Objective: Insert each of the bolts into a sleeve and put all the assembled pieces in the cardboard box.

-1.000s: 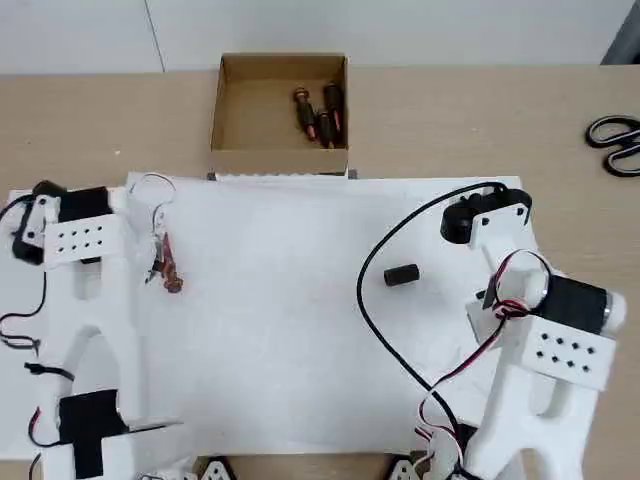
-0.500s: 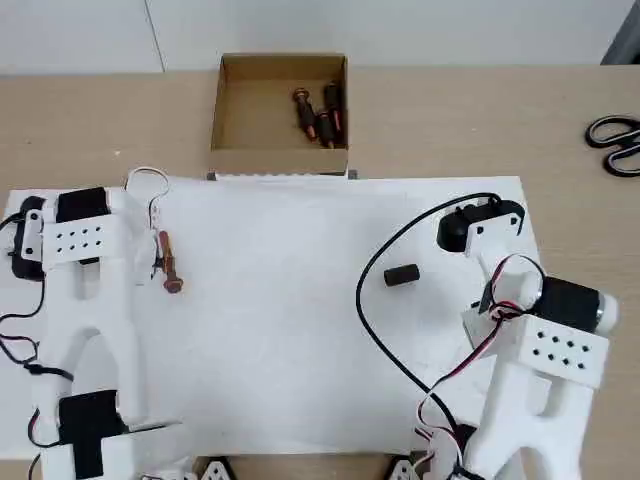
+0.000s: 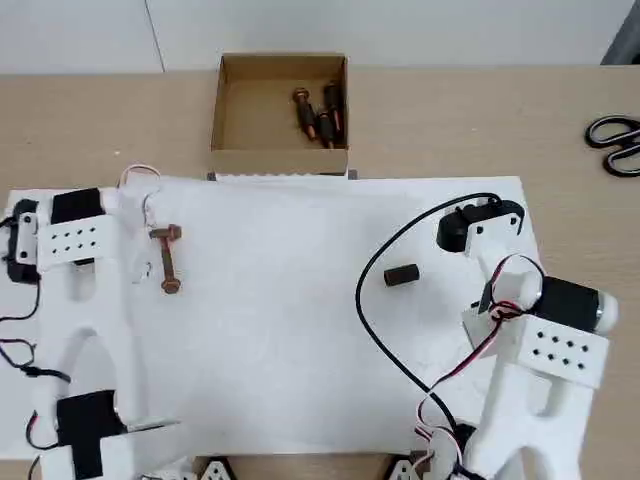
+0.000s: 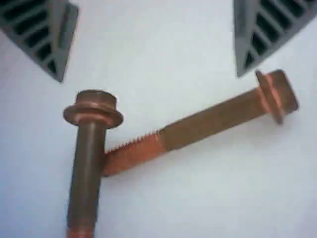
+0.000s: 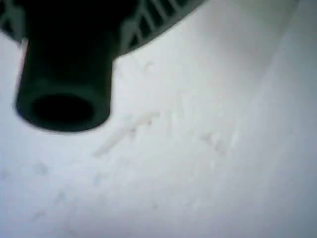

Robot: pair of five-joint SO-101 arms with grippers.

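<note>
1. Since a second ago the left arm has pulled back toward the left edge of the white sheet (image 3: 300,330). A bolt that was partly hidden beneath its gripper then now lies fully in the open beside a second one.
2. The left gripper (image 4: 148,73) hangs over the sheet with its jaws spread wide. It holds nothing, and both ribbed fingertips stand clear of the bolts.
3. The first bolt (image 4: 89,163) and the second bolt (image 4: 218,121) lie flat on the sheet near its left side. They form a rough T, with the threaded tip of the second touching the shank of the first.
4. The right gripper (image 3: 470,225) sits over the right part of the sheet, a little nearer its arm's base than a second ago. Over the last half second it has not moved.
5. Its jaws are closed around a black sleeve (image 5: 62,84), whose open bore faces the right wrist camera.
6. The loose sleeve (image 3: 401,275) lies on its side on the sheet, near the right gripper but apart from it, in the same place as before.
7. The cardboard box (image 3: 215,110) stands on the table (image 3: 450,110) just beyond the sheet's far edge. The assembled pieces (image 3: 320,112) lie in its right half, unchanged.
8. A pair of scissors (image 3: 615,143) rests at the table's right edge.
</note>
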